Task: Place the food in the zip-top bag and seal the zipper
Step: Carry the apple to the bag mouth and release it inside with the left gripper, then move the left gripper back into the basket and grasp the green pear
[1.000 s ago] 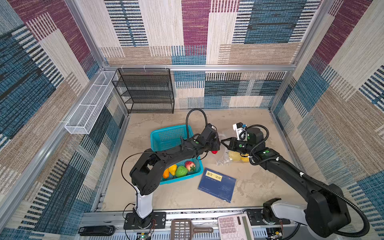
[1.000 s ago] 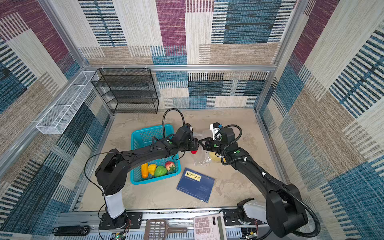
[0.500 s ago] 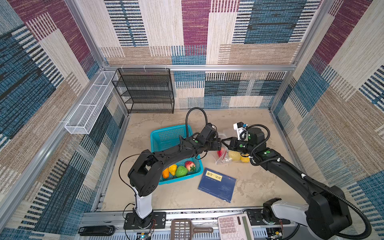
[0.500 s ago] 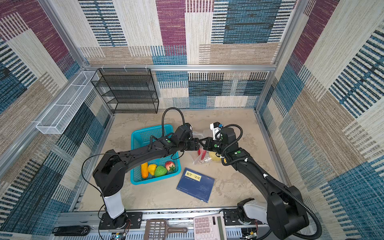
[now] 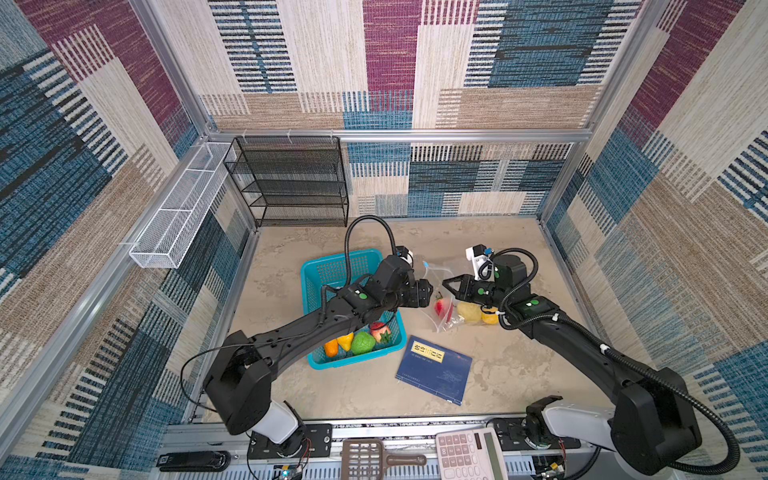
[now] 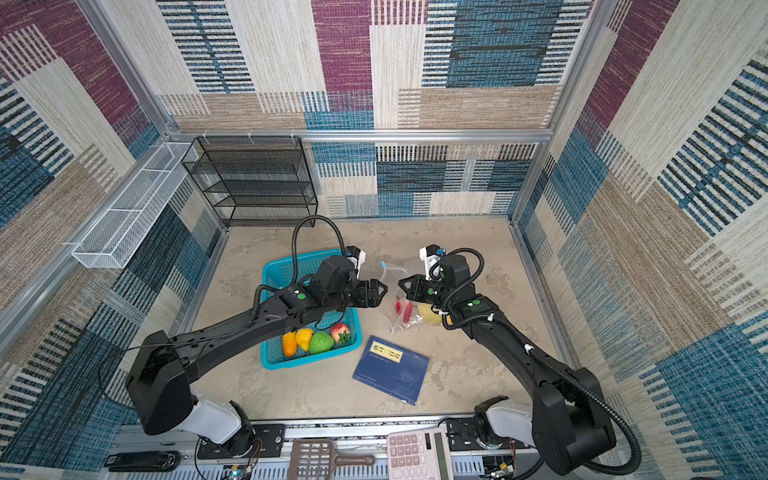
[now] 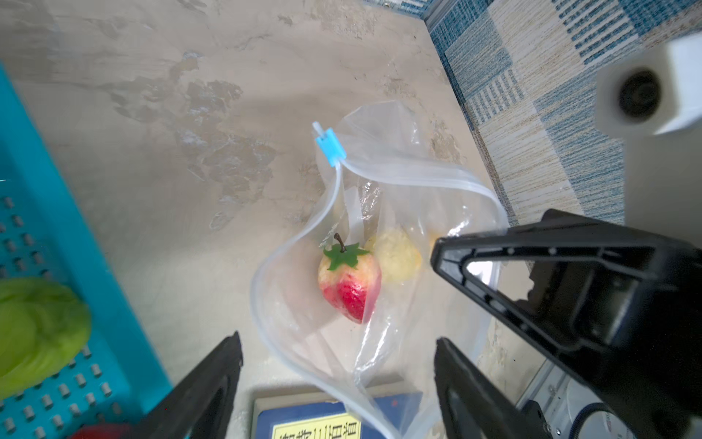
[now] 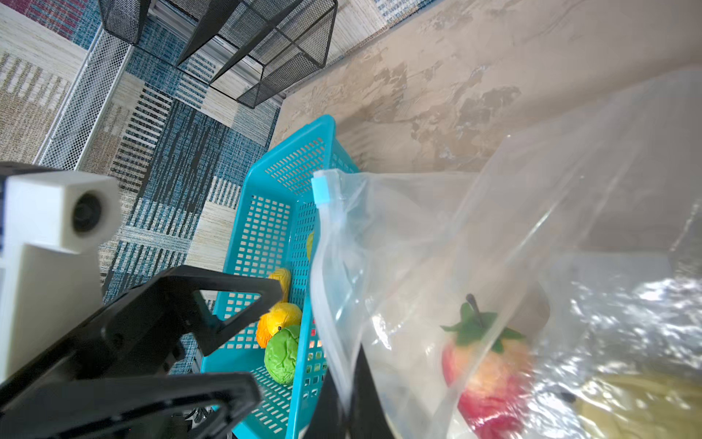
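The clear zip-top bag (image 5: 437,274) hangs with its mouth open, and my right gripper (image 5: 446,284) is shut on its rim strip. The zipper's light-blue slider (image 7: 329,147) sits at the far end of the mouth. A red strawberry-like fruit (image 7: 351,283) and a pale yellow one (image 7: 397,258) lie inside the bag. My left gripper (image 7: 338,342) is open and empty, just over the bag's mouth. The remaining food sits in the teal basket (image 5: 316,270): a green piece (image 5: 362,343), a yellow one (image 5: 345,340), an orange one (image 5: 331,348) and a red one (image 5: 380,331).
A blue book (image 5: 434,368) lies on the table in front of the bag. A black wire shelf (image 5: 291,183) stands at the back left, with a white mesh tray (image 5: 178,208) on the left wall. A calculator (image 5: 469,455) and a brown scoop (image 5: 365,459) lie at the front rail.
My left gripper has opened and let go of the red fruit, which has dropped into the bag. The right gripper still holds the bag's rim in place.
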Robot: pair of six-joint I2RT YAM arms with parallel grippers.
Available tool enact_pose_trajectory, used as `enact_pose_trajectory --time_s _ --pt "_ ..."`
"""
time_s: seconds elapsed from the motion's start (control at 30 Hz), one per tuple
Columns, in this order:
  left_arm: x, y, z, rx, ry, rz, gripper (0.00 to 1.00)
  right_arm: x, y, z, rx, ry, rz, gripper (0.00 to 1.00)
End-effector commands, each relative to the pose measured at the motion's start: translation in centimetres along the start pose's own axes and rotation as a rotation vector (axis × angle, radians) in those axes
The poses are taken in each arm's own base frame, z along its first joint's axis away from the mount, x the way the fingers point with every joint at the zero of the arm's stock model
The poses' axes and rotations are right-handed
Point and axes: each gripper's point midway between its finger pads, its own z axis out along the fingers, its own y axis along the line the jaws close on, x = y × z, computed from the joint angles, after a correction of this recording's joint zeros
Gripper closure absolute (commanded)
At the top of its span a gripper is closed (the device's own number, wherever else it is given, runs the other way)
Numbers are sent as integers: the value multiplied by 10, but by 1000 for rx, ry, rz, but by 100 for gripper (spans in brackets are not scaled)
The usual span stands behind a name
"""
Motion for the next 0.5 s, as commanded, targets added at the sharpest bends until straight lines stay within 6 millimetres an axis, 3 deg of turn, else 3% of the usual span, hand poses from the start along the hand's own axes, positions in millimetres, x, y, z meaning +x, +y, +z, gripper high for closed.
enact_pose_trajectory --time_s 0.0,0.23,0.37,0.47 --pt "-6 26 -21 -93 -58 28 17 -7 4 0 -9 -24 -22 100" --pt "-11 94 -49 -250 -81 46 14 -6 3 0 -8 -21 -17 100" --pt "-9 133 -49 -280 -22 39 12 -5 2 0 -2 -18 -14 100" --pt "0 151 -42 -324 70 89 11 -5 2 -1 2 -19 -13 100"
